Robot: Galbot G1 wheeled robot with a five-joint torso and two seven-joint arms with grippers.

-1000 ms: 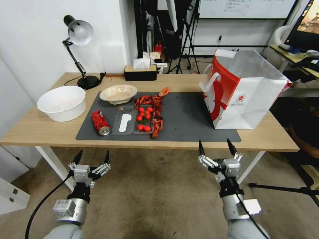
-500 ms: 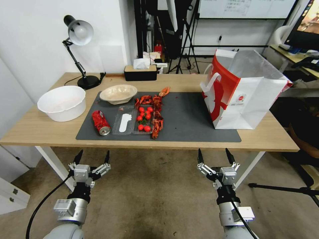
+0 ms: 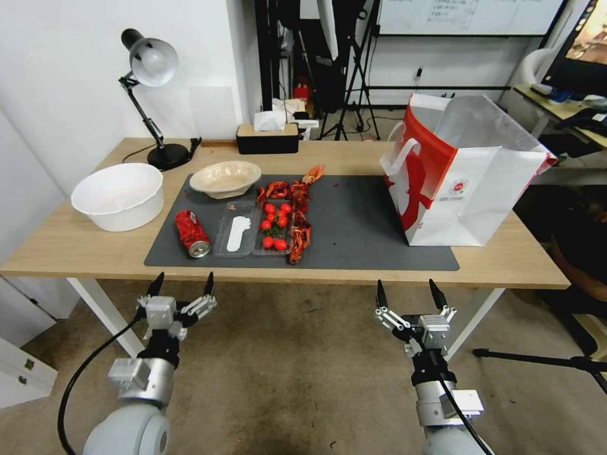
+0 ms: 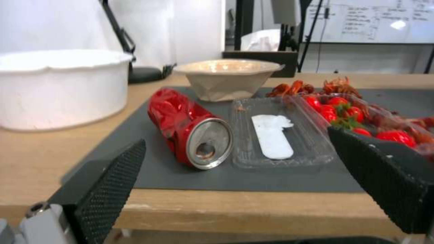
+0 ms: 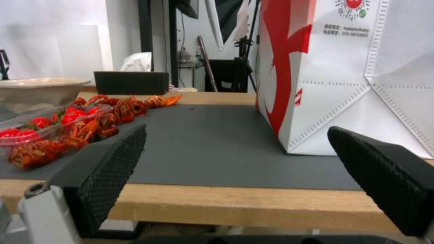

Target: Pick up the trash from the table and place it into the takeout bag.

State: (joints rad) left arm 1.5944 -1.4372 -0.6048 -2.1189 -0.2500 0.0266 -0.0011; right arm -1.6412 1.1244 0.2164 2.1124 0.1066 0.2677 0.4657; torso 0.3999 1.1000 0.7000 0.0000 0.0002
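Since a second ago the right gripper (image 3: 408, 292) has dropped lower below the table (image 3: 76, 243) edge, and the left gripper (image 3: 182, 283) has risen slightly toward it; both have fingers spread wide. On the dark mat (image 3: 354, 221) lie a crushed red can (image 3: 191, 233), a clear tray (image 3: 253, 229) of cherry tomatoes, what look like crayfish shells (image 3: 298, 237), and a beige bowl (image 3: 225, 178). Well right stands the takeout bag (image 3: 465, 174), upright and open.

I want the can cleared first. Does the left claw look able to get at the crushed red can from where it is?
Probably yes. The left claw is open in front of the table edge, facing the crushed red can, which lies near that edge on the mat with nothing between them.
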